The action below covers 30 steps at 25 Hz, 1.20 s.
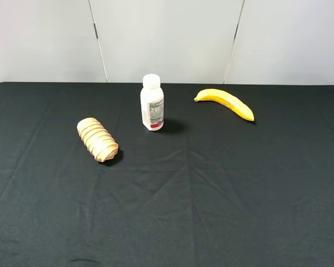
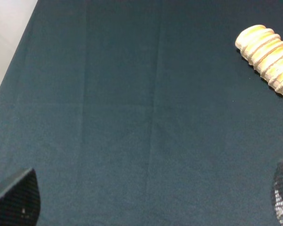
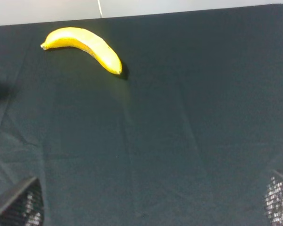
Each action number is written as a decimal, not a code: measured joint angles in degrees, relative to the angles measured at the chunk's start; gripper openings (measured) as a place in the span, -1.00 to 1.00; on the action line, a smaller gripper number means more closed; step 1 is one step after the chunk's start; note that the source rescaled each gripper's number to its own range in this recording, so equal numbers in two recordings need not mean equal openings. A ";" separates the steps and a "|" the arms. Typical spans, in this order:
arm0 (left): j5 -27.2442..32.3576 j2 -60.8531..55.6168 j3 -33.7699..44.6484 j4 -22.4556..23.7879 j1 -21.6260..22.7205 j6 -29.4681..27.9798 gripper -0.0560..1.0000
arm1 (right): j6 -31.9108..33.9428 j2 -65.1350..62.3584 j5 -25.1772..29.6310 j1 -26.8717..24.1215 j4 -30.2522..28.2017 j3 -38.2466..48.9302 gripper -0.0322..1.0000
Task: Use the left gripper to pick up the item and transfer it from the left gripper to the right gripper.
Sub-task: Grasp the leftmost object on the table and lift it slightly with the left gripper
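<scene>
- The bread roll (image 1: 97, 139) is lying flat on the black-clothed worktop (image 1: 222, 211), left of the middle. One end points far-left and the other near-right, and nothing is touching it.
- A white bottle (image 1: 152, 103) stands upright a bit further back and to the right of the bread roll, near it but not touching. A banana (image 1: 225, 102) lies further right again, towards the far edge and well apart from the bread roll.
- Left gripper (image 2: 148, 200): only its two dark fingertips (image 2: 14, 200) show in the wrist view. They're really far apart, so the jaws are spread wide with just bare cloth between them. It hangs above the worktop, tilted down and forward. The bread roll (image 2: 269, 54) is ahead of it and off to one side, well clear of the fingers.
- Right gripper (image 3: 148, 202): same deal, jaws gaping wide, holding nothing, hovering over the cloth. It's angled toward the far edge, and the banana (image 3: 85, 46) sits well ahead of it.
</scene>
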 joint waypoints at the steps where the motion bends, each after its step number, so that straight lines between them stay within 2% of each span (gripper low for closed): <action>1: 0.00 0.00 0.00 0.00 0.00 0.00 0.96 | 0.00 0.00 0.00 0.00 0.00 0.00 1.00; 17: 0.91 0.90 -1.33 -0.65 0.00 -0.35 0.99 | 0.00 0.00 0.04 0.00 0.00 0.00 1.00; 21: 2.84 8.30 -5.26 -1.11 0.00 -0.95 0.99 | 0.00 0.00 0.04 0.00 0.00 0.00 1.00; 25: 3.17 21.70 -10.14 -2.61 0.00 -2.77 0.99 | 0.00 0.00 0.04 0.00 0.00 0.00 1.00; 30: 0.77 31.74 -12.67 -5.06 0.00 -2.97 0.99 | 0.00 0.00 0.04 0.00 0.00 0.00 1.00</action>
